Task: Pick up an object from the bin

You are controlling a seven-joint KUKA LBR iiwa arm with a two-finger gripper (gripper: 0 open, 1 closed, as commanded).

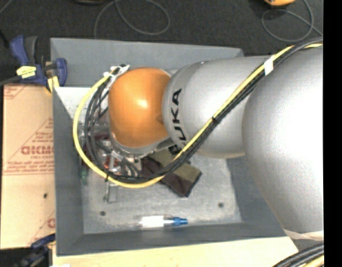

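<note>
Presently, the arm (226,110) reaches deep into the bin (212,207), and its orange cover (138,107) with looped cables hides most of the wrist. The tool (110,190) sits low over the left-centre of the bin floor, under that cover. How far open it stands cannot be told, and no object is seen in its hold.

Objects noted:
- A white marker (162,222) with a blue cap lies flat near the front wall, apart from the tool and clear of it.
- A dark olive-brown block (184,180) lies just right of the tool, partly under the arm and cables.
- A small green thing (83,174) sits by the left wall, too small to identify.

Assessment: the descent appears made or nearly made, but the pick is not accomplished as far as can be seen. No object is lifted; marker and block both rest on the floor. Which object is intended cannot be established, since the tool is over bare floor to the left of them. Remaining: secure one object, then raise it clear of the bin.
</note>
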